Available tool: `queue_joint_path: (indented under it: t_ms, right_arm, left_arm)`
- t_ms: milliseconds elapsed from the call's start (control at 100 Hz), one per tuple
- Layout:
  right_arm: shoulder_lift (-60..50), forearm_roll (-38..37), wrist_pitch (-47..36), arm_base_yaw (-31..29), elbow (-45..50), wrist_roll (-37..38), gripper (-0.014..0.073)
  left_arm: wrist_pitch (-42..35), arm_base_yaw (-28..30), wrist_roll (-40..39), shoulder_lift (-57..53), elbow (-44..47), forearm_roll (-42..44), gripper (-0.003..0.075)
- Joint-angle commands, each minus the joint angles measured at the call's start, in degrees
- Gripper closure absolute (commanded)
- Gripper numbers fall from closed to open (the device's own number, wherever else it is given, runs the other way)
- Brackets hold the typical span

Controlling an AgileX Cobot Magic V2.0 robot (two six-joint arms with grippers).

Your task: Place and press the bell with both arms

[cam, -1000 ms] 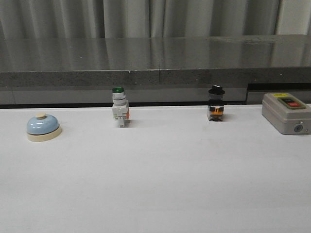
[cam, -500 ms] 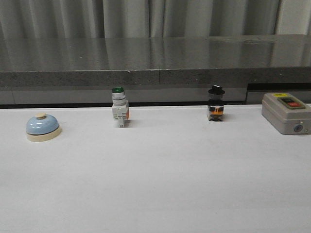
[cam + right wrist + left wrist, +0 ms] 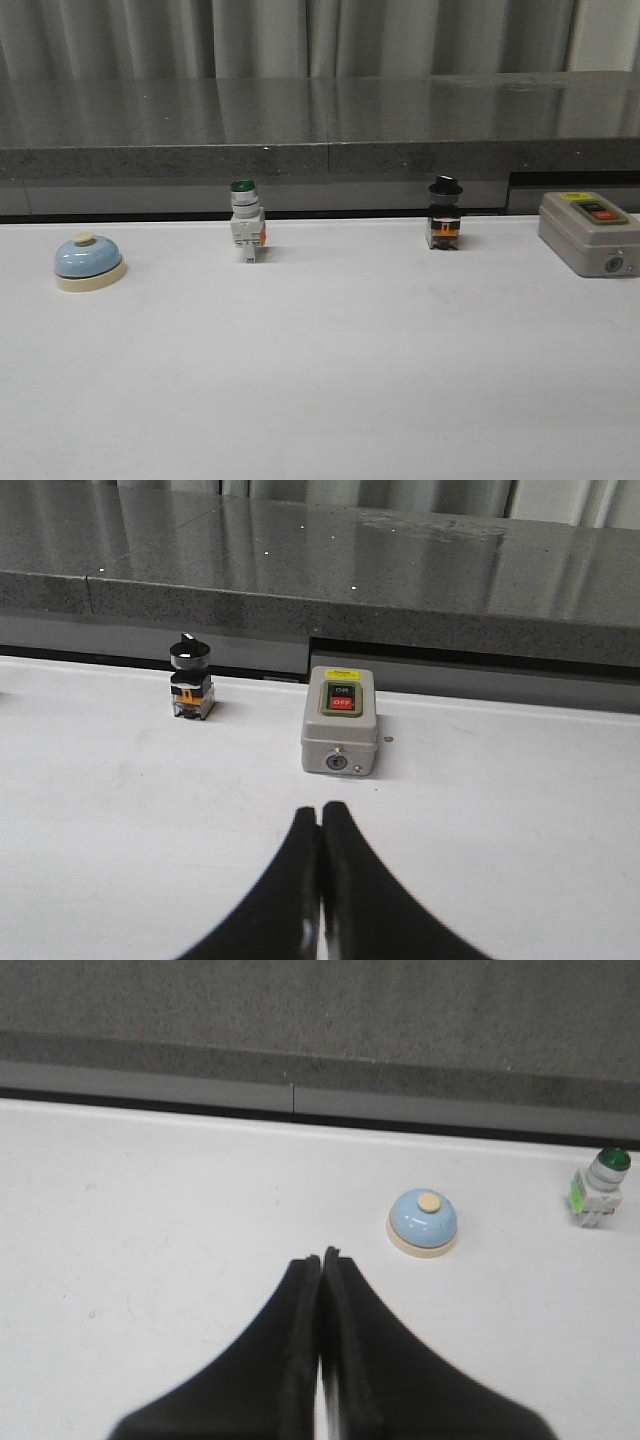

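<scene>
The light-blue bell with cream base and knob stands at the far left of the white table. It also shows in the left wrist view. My left gripper is shut and empty, short of the bell and off to one side of it. My right gripper is shut and empty, short of the grey button box. Neither gripper shows in the front view.
A green-capped white push-button switch and a black-knobbed switch stand along the back of the table. A grey box with red and green buttons sits at the back right. A dark stone ledge runs behind the table.
</scene>
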Motion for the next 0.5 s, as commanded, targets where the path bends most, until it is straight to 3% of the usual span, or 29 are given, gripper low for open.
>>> queue_joint_path:
  t_ms: [0, 180, 360, 430, 490]
  right_arm:
    - [-0.51, -0.01, -4.05, 0.11, -0.98, -0.32, 0.0652]
    - [-0.51, -0.01, -4.05, 0.11, -0.98, -0.32, 0.0652]
    - [-0.51, -0.01, -4.05, 0.11, -0.98, -0.32, 0.0652]
    - [-0.51, -0.01, -4.05, 0.11, -0.98, -0.32, 0.0652]
    - [-0.51, -0.01, -4.05, 0.11, -0.98, -0.32, 0.0652]
  left_arm:
    - [0.17, -0.42, 0.93, 6.07, -6.56, -0.20, 0.0740]
    - [0.46, -0.42, 6.99, 17.44, -12.73, -0.20, 0.0739]
    - [0.01, -0.42, 7.29, 25.91, -16.77, -0.20, 0.0721]
    - [0.01, -0.42, 8.21, 28.25, -17.79, -0.38, 0.0643]
    - [0.01, -0.42, 9.11, 29.61, -18.39, -1.10, 0.0508]
